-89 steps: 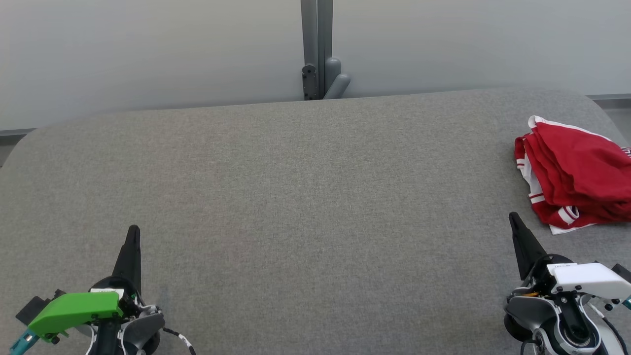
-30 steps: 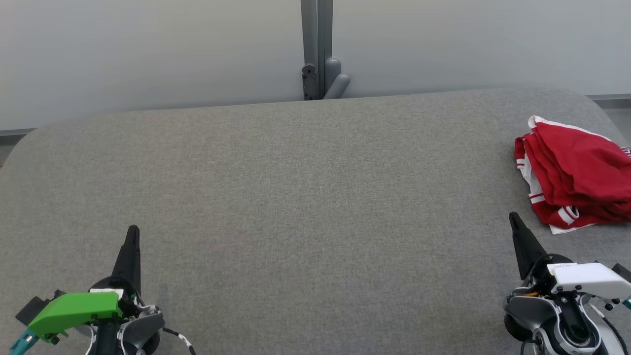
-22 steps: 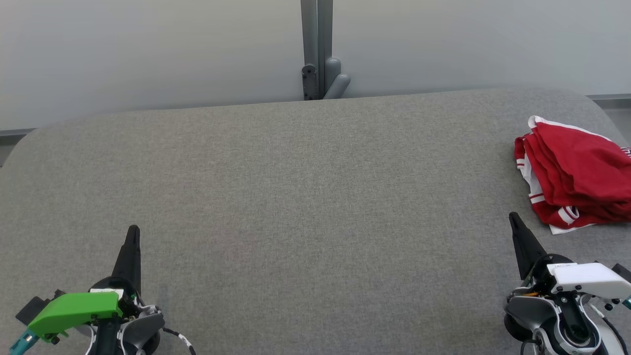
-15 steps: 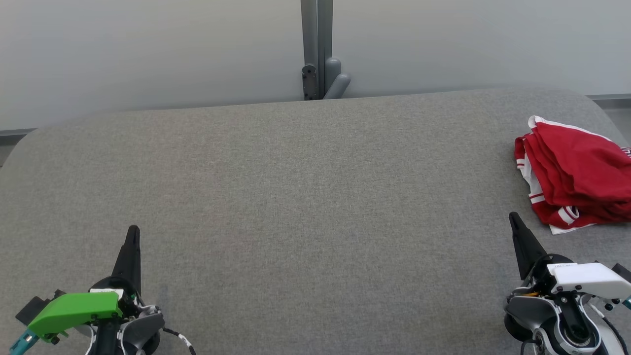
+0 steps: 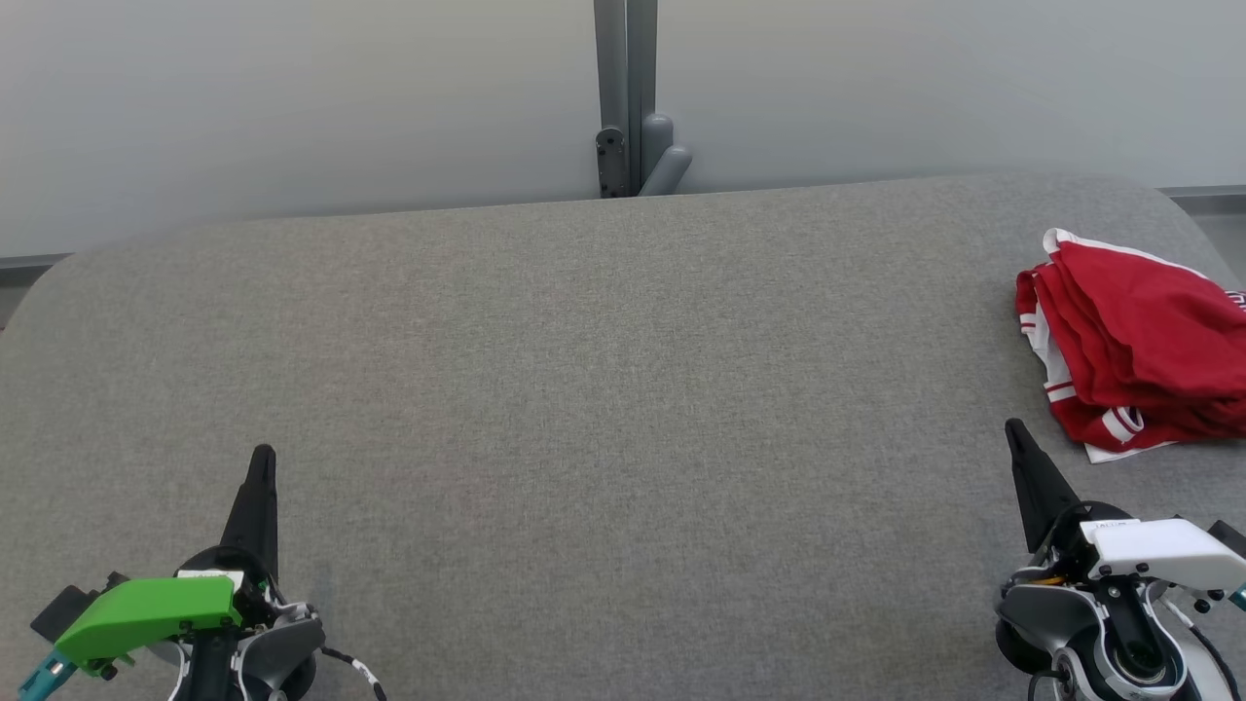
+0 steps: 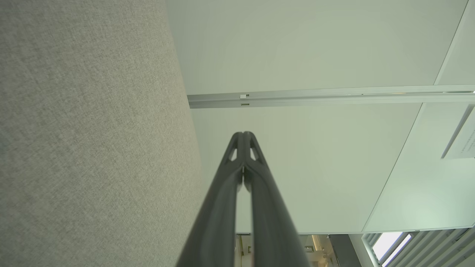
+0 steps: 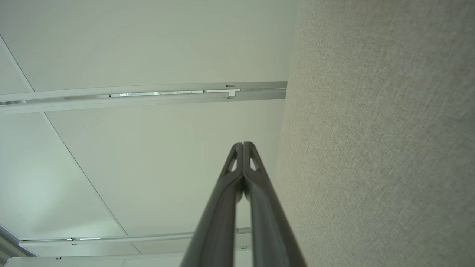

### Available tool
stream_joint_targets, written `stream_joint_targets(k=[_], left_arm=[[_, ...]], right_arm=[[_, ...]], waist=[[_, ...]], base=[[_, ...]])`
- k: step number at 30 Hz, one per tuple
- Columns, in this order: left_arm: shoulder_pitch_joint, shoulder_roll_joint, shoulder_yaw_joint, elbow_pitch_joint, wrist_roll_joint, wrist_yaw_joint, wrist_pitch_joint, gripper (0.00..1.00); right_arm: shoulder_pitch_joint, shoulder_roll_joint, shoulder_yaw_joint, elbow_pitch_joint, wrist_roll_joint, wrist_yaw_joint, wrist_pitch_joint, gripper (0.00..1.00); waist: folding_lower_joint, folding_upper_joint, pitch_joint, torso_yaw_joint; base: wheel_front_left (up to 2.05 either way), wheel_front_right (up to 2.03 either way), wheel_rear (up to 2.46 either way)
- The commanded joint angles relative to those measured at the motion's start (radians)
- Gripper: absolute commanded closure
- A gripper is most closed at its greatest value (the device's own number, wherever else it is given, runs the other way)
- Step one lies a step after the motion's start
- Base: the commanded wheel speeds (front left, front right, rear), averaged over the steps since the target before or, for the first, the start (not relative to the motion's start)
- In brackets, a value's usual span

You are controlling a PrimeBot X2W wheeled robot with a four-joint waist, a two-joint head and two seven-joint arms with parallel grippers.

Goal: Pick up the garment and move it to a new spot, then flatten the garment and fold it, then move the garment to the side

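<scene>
The garment [image 5: 1139,350], red with white stripes and trim, lies folded near the right edge of the grey fabric table [image 5: 604,389], partly cut off by the head view's border. My right gripper [image 5: 1014,430] rests at the lower right, a short way in front and left of the garment, not touching it; its fingertips [image 7: 243,145] meet, shut and empty. My left gripper [image 5: 263,456] sits at the lower left, far from the garment, with its fingertips [image 6: 243,135] also pressed together on nothing.
A grey post with a bracket [image 5: 628,117] stands behind the table's far edge against a pale wall. The table's corners are rounded at the far left and far right. Wide bare surface lies between the two grippers.
</scene>
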Motion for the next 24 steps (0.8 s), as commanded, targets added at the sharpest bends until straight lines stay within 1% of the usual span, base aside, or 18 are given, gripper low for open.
stream_joint_targets(k=[1,24], left_arm=[[-0.014,0.001,0.006,-0.004,0.005,-0.005,0.003,1.00],[-0.014,0.000,0.007,-0.004,0.007,-0.005,0.004,1.00]], right_arm=[[-0.011,-0.005,-0.003,0.001,0.005,0.000,0.004,1.00],[-0.011,-0.005,-0.003,0.001,0.005,0.000,0.004,1.00]], waist=[[0.0000,0.0000,0.000,0.000],[0.0000,0.0000,0.000,0.000]], base=[[0.00,0.00,0.00],[0.00,0.00,0.00]])
